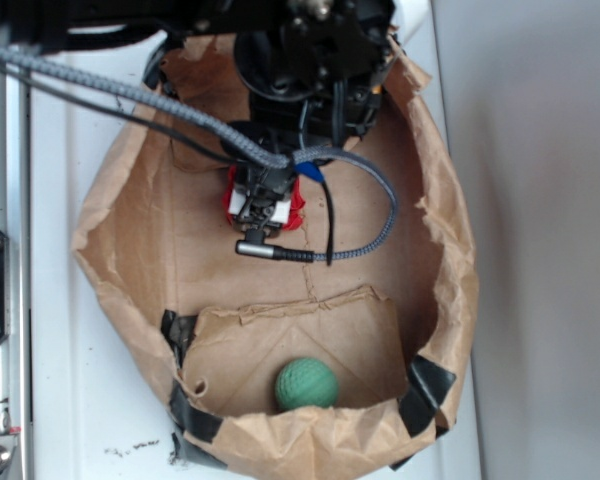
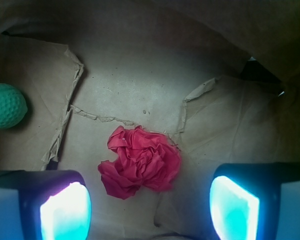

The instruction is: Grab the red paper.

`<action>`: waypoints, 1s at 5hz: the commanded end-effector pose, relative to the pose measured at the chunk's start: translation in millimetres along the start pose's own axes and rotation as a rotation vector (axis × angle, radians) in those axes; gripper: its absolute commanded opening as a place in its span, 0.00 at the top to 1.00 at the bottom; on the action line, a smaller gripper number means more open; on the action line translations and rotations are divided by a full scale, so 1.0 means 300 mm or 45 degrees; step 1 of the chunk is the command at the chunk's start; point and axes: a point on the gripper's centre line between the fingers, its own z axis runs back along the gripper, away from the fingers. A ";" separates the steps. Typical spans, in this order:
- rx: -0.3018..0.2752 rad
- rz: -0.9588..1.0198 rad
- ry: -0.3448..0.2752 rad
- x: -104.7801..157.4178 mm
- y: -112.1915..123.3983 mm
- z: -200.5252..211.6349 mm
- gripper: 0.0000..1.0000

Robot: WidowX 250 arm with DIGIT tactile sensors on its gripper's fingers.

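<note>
In the wrist view we see the dimpled green ball [image 2: 6, 106] at far left, well apart, on the floor of the torn brown paper bag [image 2: 140, 65]. The crumpled red paper wad [image 2: 140, 161] lies mid-floor, its long axis running lower-left to upper-right. Our pincer [image 2: 150, 207] hangs released, nothing between the wad and its pads [image 2: 65, 212].

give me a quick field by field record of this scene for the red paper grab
target: red paper, a crumpled wad on the floor of the brown paper bag
gripper: gripper open, one finger either side of the red paper, not touching it in the wrist view
finger pads: lit pale cyan
distractor: green ball, dimpled, apart from the red paper, near a torn flap of the bag
bag: wide open, torn edges, black tape at its corners
exterior view: the arm covers most of the red paper
grasp: not yet made
</note>
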 end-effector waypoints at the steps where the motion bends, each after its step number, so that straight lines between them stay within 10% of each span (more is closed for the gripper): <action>1: -0.059 -0.040 -0.129 0.046 0.011 0.018 0.00; 5: 0.015 -0.078 -0.025 0.065 -0.026 -0.159 0.00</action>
